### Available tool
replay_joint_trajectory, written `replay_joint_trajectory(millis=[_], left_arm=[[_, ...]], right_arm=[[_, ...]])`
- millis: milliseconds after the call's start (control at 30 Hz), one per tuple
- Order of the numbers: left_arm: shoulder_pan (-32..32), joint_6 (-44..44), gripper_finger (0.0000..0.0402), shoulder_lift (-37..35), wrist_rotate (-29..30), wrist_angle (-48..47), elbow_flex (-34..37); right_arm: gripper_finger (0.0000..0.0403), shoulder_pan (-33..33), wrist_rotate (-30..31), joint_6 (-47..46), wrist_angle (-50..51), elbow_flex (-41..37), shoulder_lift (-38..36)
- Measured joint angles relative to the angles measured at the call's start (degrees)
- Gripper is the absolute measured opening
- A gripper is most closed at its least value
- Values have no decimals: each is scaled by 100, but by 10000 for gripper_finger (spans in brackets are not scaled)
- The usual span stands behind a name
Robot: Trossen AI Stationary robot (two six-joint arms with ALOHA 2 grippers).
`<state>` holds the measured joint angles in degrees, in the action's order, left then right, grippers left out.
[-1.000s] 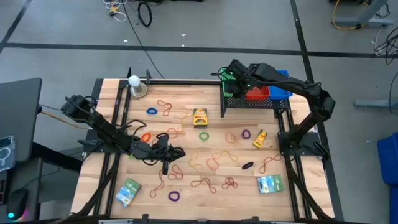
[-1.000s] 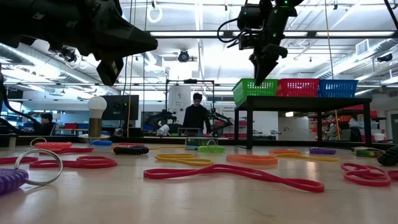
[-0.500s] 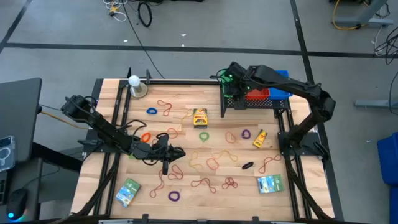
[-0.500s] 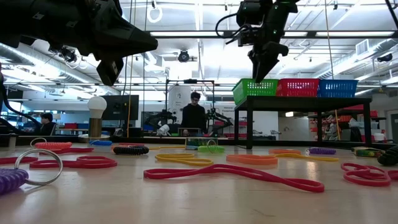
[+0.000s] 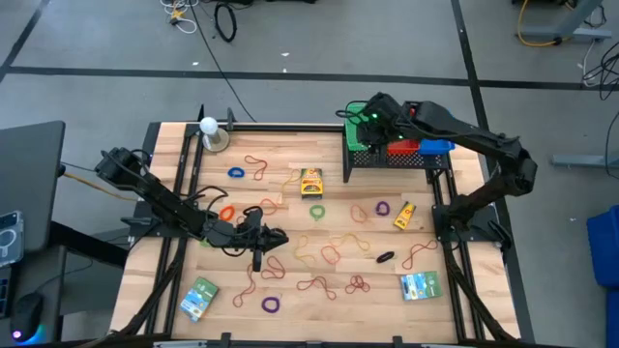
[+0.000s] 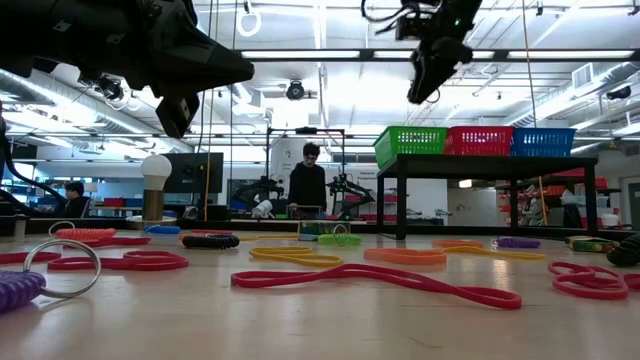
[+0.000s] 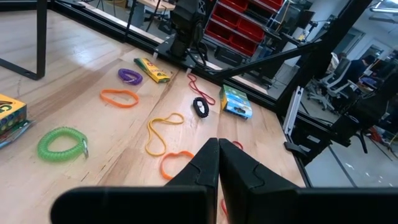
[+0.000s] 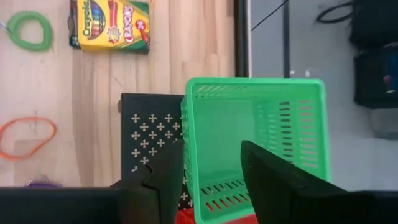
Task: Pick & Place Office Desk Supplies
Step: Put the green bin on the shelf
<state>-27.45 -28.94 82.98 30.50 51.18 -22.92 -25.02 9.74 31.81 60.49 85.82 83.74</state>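
Note:
Rubber bands and small rings in several colours lie flat on the wooden table (image 5: 290,290), with a yellow crayon box (image 5: 310,182), two green-blue packets (image 5: 199,298) (image 5: 420,285) and a smaller yellow crayon box. My right gripper (image 8: 208,180) hangs open above the green basket (image 8: 255,143), pointing down, nothing between its fingers. My left gripper (image 7: 217,168) is shut and empty, hovering level over the table's left middle (image 5: 266,240) above an orange band (image 7: 177,165).
Green, red (image 5: 401,145) and blue (image 5: 435,145) baskets stand on a black perforated shelf (image 8: 149,137) at the far right. A white ball on a round metal base (image 5: 209,128) stands at the far left. People show in the room beyond the table.
My right gripper has risen above the green basket and shifted a little toward the table's right edge. The things on the table have not moved.

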Motion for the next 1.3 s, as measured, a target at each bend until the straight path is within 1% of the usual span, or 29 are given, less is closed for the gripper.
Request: replay_joint_trajectory(millis=[167,300,500,633,700,800,933,1000,1133,1300], left_arm=[[133,1,14,0,-52,0,1],[158,1,14,0,-57,0,1],[167,-1,14,-2,-53,2,1],[167,1,14,-2,-57,2,1],[167,-1,14,-2,-54,2,1],[167,1,14,-2,-54,2,0],[202,25,14,-2,27,9,1],[239,23,14,-7,60,25,-1],[281,-134,14,-7,59,57,-1],[268,-194,14,-7,36,107,-10]], right_arm=[[160,227,240,-128,-17,0,-409],[137,408,250,-494,-28,0,-723],[74,804,-138,-1347,-29,0,-1062],[22,1123,-526,-1921,-46,0,-1082],[7,1295,-673,-2086,-156,0,-1080],[11,1584,-705,-2364,-852,-253,-1097],[10,1917,-723,-2817,-1871,-977,-1268],[5,2067,-723,-3070,-2201,-1338,-1331],[7,2337,-593,-3545,-2480,-1722,-1415],[6,2463,-285,-3951,-2518,-1729,-1597]])
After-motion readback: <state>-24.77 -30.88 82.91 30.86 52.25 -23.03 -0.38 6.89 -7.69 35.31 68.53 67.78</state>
